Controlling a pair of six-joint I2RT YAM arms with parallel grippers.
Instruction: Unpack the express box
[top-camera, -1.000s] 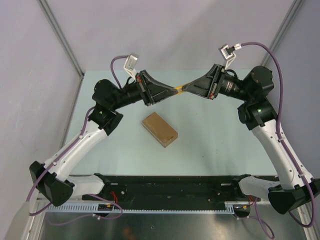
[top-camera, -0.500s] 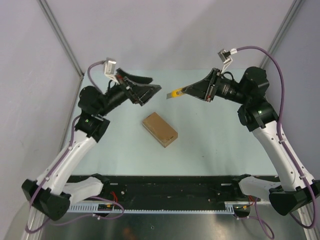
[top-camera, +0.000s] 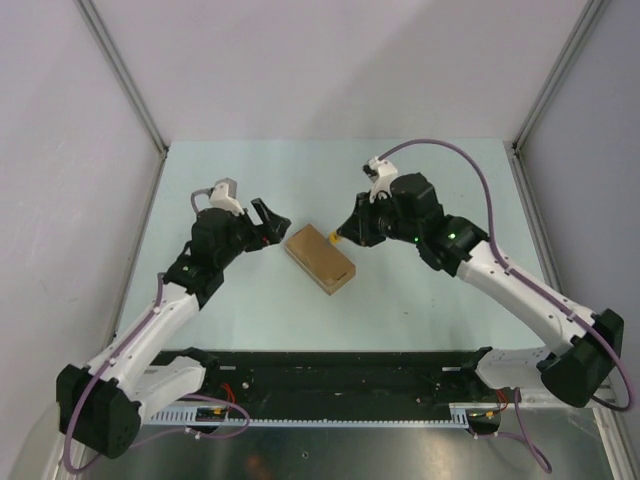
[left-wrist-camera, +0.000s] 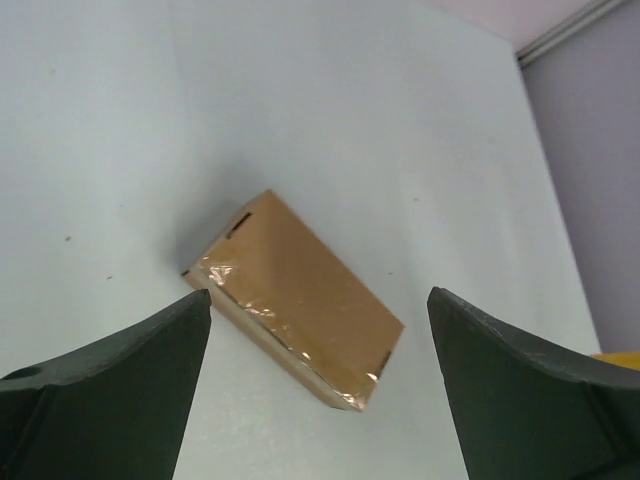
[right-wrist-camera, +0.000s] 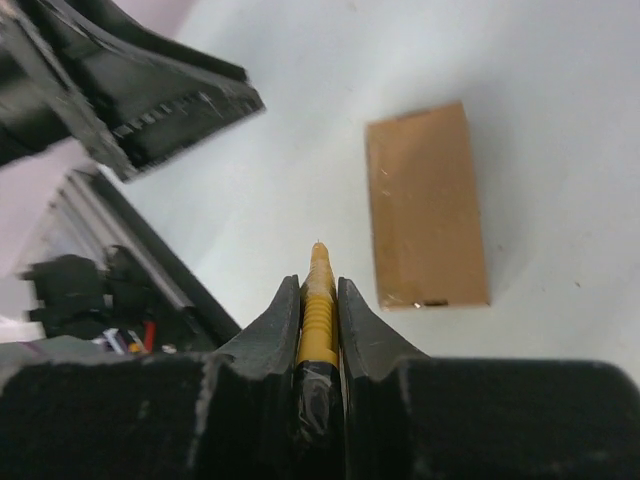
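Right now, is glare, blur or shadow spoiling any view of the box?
Left wrist: tape glints on the small brown cardboard box, dark fingers soft; right wrist: black left gripper blurred up close, box clear; top external: even light, faint shadows.

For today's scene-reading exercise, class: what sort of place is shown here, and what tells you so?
Probably a robotics lab test cell: left arm and right arm bolted to a pale table, plain grey panel walls, an express box and utility knife as props.
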